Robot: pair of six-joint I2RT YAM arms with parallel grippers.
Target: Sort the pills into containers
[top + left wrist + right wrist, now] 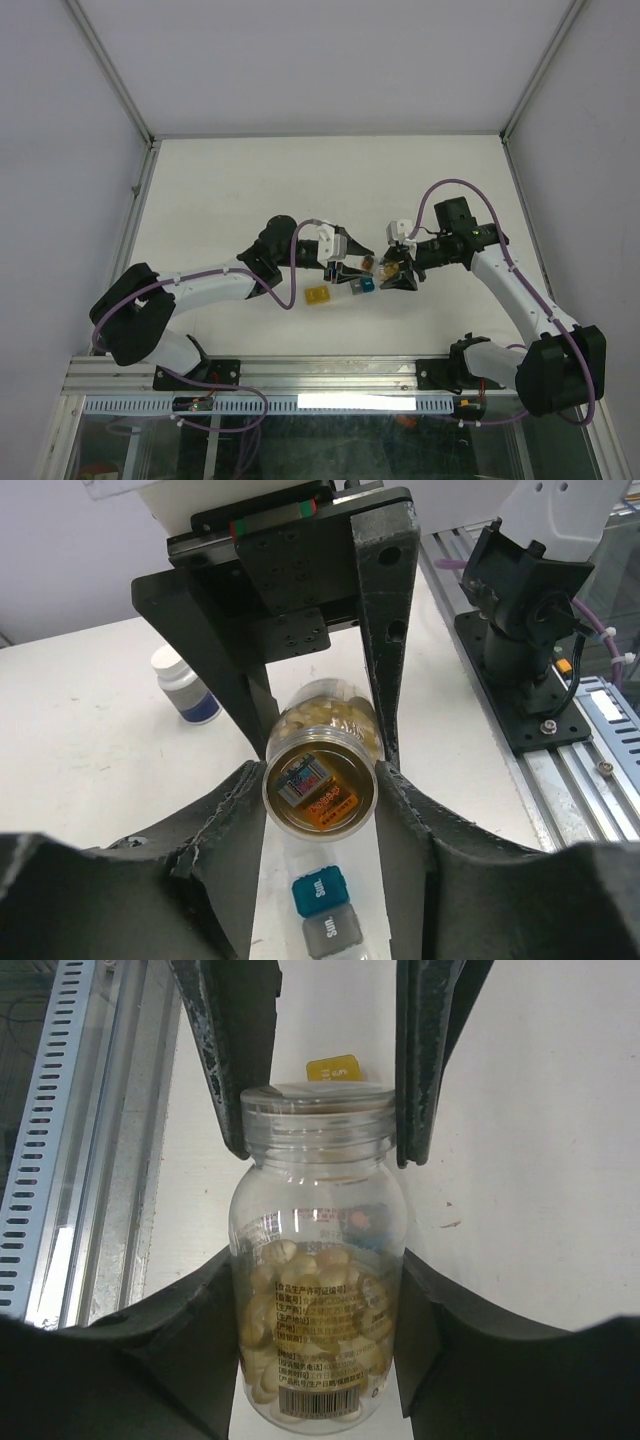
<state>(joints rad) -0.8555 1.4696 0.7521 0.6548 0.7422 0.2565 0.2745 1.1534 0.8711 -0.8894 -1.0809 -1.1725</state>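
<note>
A round clear vial (318,1290) full of pale tan pills (300,1280) hangs tilted between both grippers above the table. My right gripper (318,1280) is shut on the vial's body. My left gripper (318,780) is shut on its cap end (318,788), and its fingers (225,1080) flank the cap in the right wrist view. In the top view the left gripper (350,266) and right gripper (400,272) meet at the vial (386,268). The containers lie below: a blue one (320,890), a grey one (333,932) and a yellow one (333,1068), apart to the left (317,296).
A small white bottle with a white cap (185,685) stands on the white table beyond the vial. The right arm's base (520,650) and the metal rail (600,750) sit along the near table edge. White walls enclose the table on three sides.
</note>
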